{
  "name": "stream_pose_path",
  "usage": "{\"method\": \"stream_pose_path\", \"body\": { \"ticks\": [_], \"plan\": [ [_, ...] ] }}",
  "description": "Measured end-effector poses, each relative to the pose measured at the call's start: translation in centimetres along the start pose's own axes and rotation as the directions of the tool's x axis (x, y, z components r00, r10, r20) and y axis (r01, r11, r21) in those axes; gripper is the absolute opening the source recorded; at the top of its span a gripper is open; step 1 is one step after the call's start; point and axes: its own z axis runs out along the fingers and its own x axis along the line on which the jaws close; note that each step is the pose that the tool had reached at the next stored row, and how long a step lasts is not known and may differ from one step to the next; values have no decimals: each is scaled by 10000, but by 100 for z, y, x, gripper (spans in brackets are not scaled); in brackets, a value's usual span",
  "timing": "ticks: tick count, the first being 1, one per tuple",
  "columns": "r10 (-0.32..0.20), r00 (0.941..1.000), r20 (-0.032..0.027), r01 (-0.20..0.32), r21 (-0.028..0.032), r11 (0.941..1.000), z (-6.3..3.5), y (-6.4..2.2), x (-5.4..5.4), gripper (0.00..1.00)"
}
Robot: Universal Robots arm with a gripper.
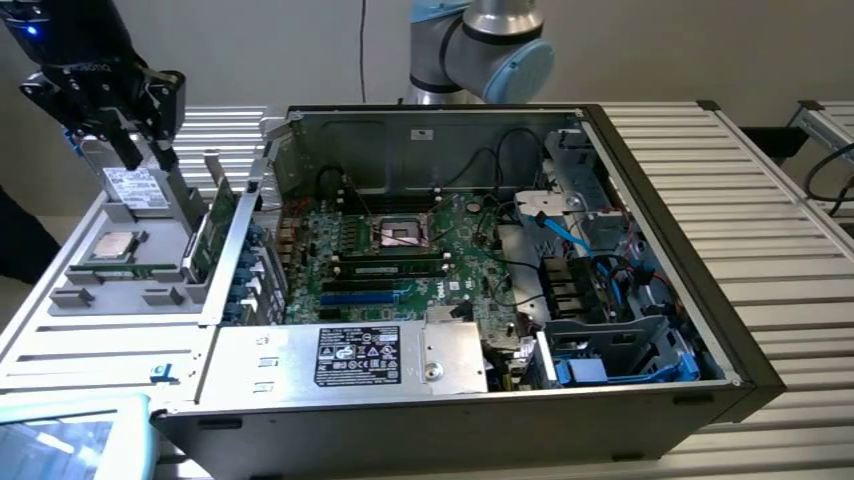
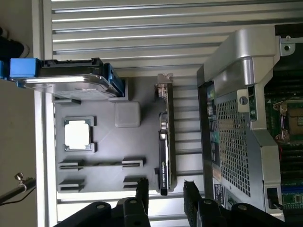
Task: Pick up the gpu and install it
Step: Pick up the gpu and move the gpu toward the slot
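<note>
Ideally, the spread fingers (image 2: 142,191), poised over one end of the gpu (image 2: 163,142), should centre along it, then descend squarely.

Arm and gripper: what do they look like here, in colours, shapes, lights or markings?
The arm is made of silver-grey tubular joints with light blue caps. The gripper is black and blocky, under a black housing with a small blue light and pale lettering too small to read. Its two fingers are narrow black bars on bulkier black bases.
</note>
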Motion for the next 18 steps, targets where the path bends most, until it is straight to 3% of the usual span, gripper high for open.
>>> {"method": "stream_pose_path", "body": {
  "ticks": [5,18],
  "plan": [
    [1,10000,1,-1,-1,10000,94,-1,-62,44],
    [3,10000,1,-3,-1,10000,332,56,-56,44]
  ]
}}
